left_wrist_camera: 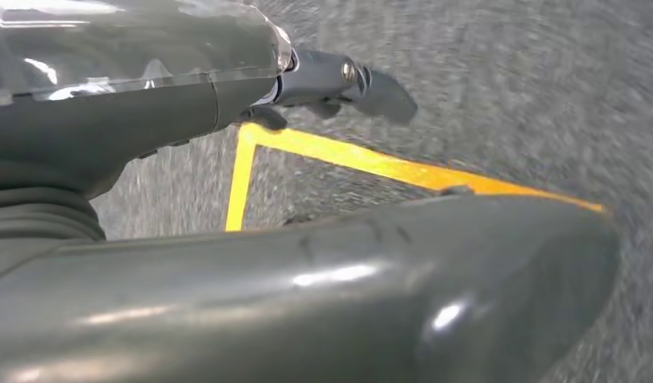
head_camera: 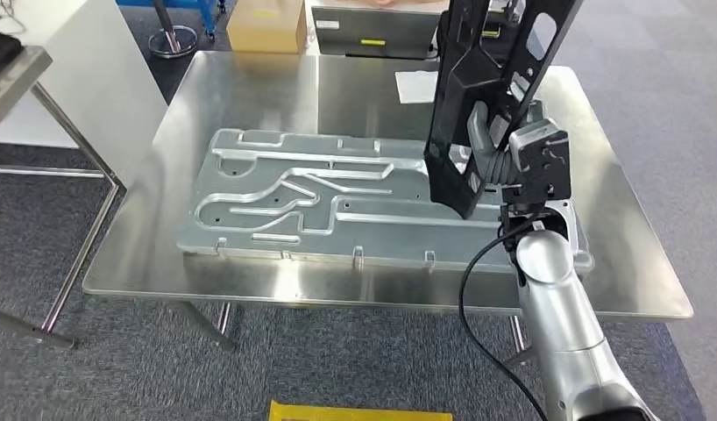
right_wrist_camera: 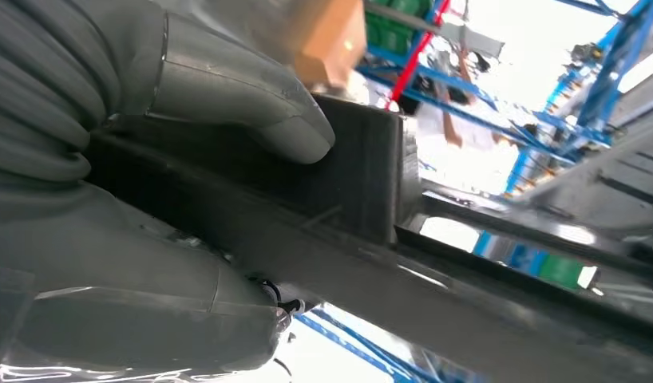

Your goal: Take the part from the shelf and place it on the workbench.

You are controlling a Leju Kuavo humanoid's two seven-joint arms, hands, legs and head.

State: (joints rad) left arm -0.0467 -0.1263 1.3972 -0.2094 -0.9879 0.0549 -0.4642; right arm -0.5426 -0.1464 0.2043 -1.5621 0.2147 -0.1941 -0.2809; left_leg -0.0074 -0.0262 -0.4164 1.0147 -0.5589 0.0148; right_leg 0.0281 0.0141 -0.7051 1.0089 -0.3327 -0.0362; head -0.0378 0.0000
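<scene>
A long black plastic part [head_camera: 478,96] stands nearly upright above the right side of the steel workbench [head_camera: 250,96], its lower end well above the machined aluminium plate [head_camera: 276,197]. My right hand [head_camera: 500,153] grips the part near its lower end; in the right wrist view the thumb [right_wrist_camera: 251,104] presses on the black part [right_wrist_camera: 339,191] and the fingers [right_wrist_camera: 148,311] wrap its other side. My left hand [left_wrist_camera: 227,263] hangs over grey carpet with nothing in it; how its fingers lie is unclear.
A white paper sheet [head_camera: 416,85] lies on the bench behind the part. A cardboard box [head_camera: 267,24] and a grey case [head_camera: 372,31] sit beyond the far edge. A grey shelf frame [head_camera: 22,79] stands left. Yellow floor tape [head_camera: 359,410] runs below the bench.
</scene>
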